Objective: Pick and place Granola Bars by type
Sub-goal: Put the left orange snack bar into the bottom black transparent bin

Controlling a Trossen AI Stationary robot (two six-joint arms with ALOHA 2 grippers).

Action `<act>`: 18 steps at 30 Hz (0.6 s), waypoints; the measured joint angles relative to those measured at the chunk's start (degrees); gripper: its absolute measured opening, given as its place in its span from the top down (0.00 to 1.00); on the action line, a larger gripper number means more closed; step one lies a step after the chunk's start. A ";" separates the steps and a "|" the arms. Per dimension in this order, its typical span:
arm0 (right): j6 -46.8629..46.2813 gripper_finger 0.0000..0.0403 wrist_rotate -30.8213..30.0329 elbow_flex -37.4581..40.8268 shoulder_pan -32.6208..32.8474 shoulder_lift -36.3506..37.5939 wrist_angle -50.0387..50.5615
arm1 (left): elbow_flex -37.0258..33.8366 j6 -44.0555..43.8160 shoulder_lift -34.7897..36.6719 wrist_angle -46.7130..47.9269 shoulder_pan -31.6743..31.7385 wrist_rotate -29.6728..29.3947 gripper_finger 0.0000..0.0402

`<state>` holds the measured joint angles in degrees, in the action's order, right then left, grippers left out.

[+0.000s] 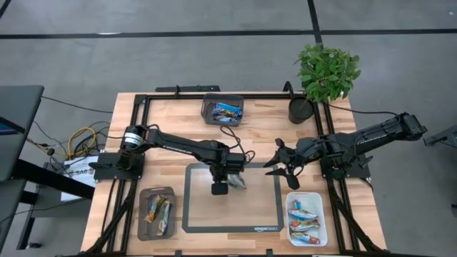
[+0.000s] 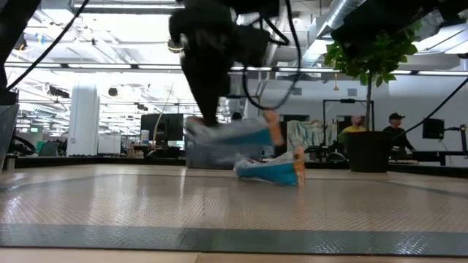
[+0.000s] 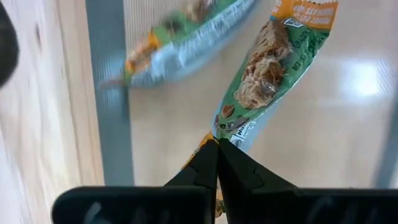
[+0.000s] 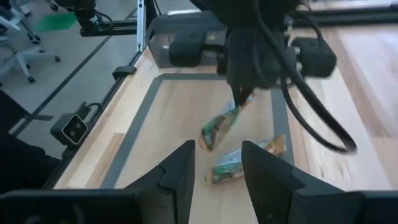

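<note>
Left gripper (image 3: 217,146) fingers clamped on one green-orange granola bar (image 3: 273,68) mid-table, a second bar (image 4: 239,160) beside it blurred; right gripper (image 4: 217,162) fingers apart near the right edge.

Looks like a robotics lab tucked inside a big open-plan office or industrial space. Wooden workbench (image 1: 171,111) with a black metal frame bolted around it, two dark arms mounted on it, loose cables (image 1: 82,139) trailing off one side onto a grey concrete floor with dark seams. Exposed ducts and pipes (image 2: 344,11) overhead, strip lighting, white columns (image 2: 82,117). Monitors (image 2: 162,128) and desks in the background, a couple of people (image 2: 395,131) sitting back there, an office chair (image 4: 22,46), plus a potted plant (image 1: 325,75) on the bench corner.
</note>
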<state>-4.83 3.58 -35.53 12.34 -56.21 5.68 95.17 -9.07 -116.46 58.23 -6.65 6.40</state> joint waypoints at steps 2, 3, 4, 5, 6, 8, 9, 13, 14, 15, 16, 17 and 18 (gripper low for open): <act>1.55 0.70 -0.01 0.00 0.00 0.02 -0.34 | 0.16 -2.95 2.22 3.49 -0.75 0.41 1.00; 1.90 0.70 -0.01 0.00 0.00 0.00 -0.41 | 0.23 -4.33 3.55 5.22 -1.23 0.43 1.00; 2.10 0.70 -0.01 0.00 0.00 0.00 -0.53 | 0.27 -5.70 5.06 6.95 -1.70 0.41 1.00; 2.33 0.70 -0.01 0.00 0.00 0.00 -0.57 | 0.24 -7.00 6.51 8.59 -2.26 0.41 1.00; 2.48 0.70 -0.01 0.00 0.00 0.00 -0.53 | 0.25 -8.37 8.00 10.08 -2.71 0.41 1.00; 3.49 0.70 0.01 0.00 0.00 0.00 -0.41 | 0.17 -11.56 10.82 12.81 -3.84 0.19 1.00; 3.70 0.70 0.02 0.00 0.00 0.00 -0.39 | -0.41 -13.21 12.15 13.84 -4.48 0.32 1.00; 3.97 0.70 1.05 0.02 0.02 0.02 -1.77 | -6.67 -21.32 16.87 17.33 -8.43 4.16 1.00; 4.10 0.70 1.27 0.02 0.04 0.29 -2.28 | -8.43 -23.74 17.90 17.43 -9.83 5.17 1.00; 4.78 0.70 1.65 0.02 0.07 0.72 -2.56 | -10.25 -26.33 19.21 17.13 -11.29 5.98 1.00; 5.50 0.70 2.07 0.02 0.20 0.93 -3.31 | -11.86 -28.83 20.46 16.85 -12.67 6.79 1.00; 6.27 0.70 2.19 0.00 0.34 0.93 -4.23 | -13.26 -31.25 21.70 16.54 -14.03 7.52 1.00; 6.71 0.70 2.30 0.00 0.38 0.88 -4.58 | -14.67 -33.76 22.95 16.02 -15.47 8.19 1.00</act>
<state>1.87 5.88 -35.53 12.72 -55.32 1.10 80.51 -42.82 -93.51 74.25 -22.12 14.59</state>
